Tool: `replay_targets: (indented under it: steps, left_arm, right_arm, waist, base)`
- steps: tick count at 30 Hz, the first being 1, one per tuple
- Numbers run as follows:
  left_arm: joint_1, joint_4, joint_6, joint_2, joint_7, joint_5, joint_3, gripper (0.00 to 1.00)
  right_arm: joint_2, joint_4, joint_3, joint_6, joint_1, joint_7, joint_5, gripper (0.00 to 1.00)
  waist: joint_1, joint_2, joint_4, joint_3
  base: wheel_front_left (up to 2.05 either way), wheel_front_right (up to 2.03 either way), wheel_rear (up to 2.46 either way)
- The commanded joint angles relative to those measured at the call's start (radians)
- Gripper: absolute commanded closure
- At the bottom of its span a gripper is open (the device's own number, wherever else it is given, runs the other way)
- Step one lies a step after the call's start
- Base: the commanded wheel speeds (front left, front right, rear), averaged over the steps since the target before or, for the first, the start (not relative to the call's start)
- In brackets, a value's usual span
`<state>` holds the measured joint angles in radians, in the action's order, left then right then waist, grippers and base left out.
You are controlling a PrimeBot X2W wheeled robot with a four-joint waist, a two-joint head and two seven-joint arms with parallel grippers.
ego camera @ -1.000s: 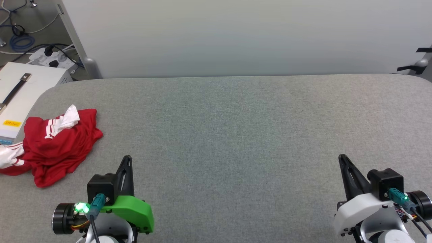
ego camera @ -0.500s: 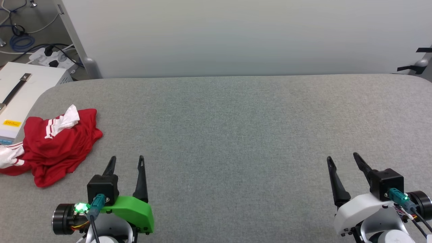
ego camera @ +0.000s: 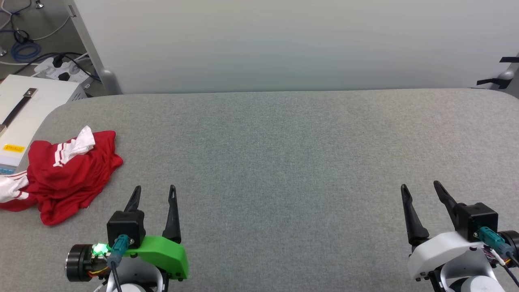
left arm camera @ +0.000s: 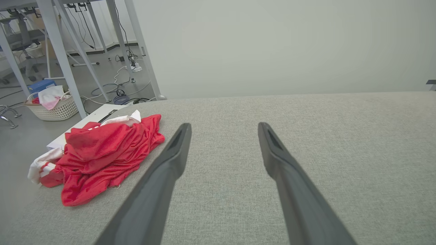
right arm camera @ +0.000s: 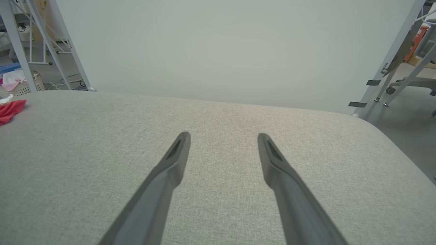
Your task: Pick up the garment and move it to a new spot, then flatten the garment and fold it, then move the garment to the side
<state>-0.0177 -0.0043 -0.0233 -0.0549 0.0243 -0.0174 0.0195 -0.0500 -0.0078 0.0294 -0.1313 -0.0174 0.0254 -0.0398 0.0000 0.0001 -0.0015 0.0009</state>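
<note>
– So, where's the garment (ego camera: 69, 174)?

– It's crumpled in a heap at the left edge of the grey table (ego camera: 284, 162), near the far left corner and just beside a white box (ego camera: 24, 109). It's red cloth, with a white sleeve and its striped trim on top. A second white sleeve runs off the left border of the head view. In the left wrist view that sleeve (left arm camera: 37, 166) lies right at the table's rounded edge.

– Can you tell front from back?

– No. It's too bunched up, and the collar and hem are lost in the folds.

– And the left gripper (ego camera: 155, 187)?

– Its fingers are spread apart with nothing between them. It's near the heap, on the heap's right, and not touching it.

– The right gripper (ego camera: 420, 185)?

– Its fingers are spread too and hold nothing. It's well away from the shirt, over bare cloth at the table's other end. In its wrist view a sliver of red (right arm camera: 10, 110) shows at the far left border.

– Do the fingertips touch the table?

– No, they're all above it, though I can't tell by how much. Both arms are cut off at the bottom of the frame.
</note>
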Motion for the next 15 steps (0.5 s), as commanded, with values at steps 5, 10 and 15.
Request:
replay_targets:
  steps: [5,10,15]
  left_arm:
    - [0.001,-0.004,-0.016,0.001,0.019,-0.004,0.008,0.00]
    - [0.001,-0.007,-0.020,0.001,0.029,-0.006,0.014,0.00]
    - [-0.001,-0.009,-0.024,0.001,0.040,-0.007,0.019,0.00]
  right_arm:
    - [0.000,-0.014,0.013,0.000,-0.008,0.021,-0.022,0.00]
    - [0.000,-0.025,0.018,0.000,-0.013,0.031,-0.034,0.00]
    - [0.000,-0.037,0.023,0.000,-0.019,0.042,-0.043,0.00]
  waist:
    - [0.0000,-0.0001,-0.001,0.000]
    - [0.0000,-0.0001,-0.001,0.000]
    - [0.0000,-0.0001,0.000,0.000]
  base:
    - [0.00,0.00,0.00]
    - [0.00,0.00,0.00]
    - [0.00,0.00,0.00]
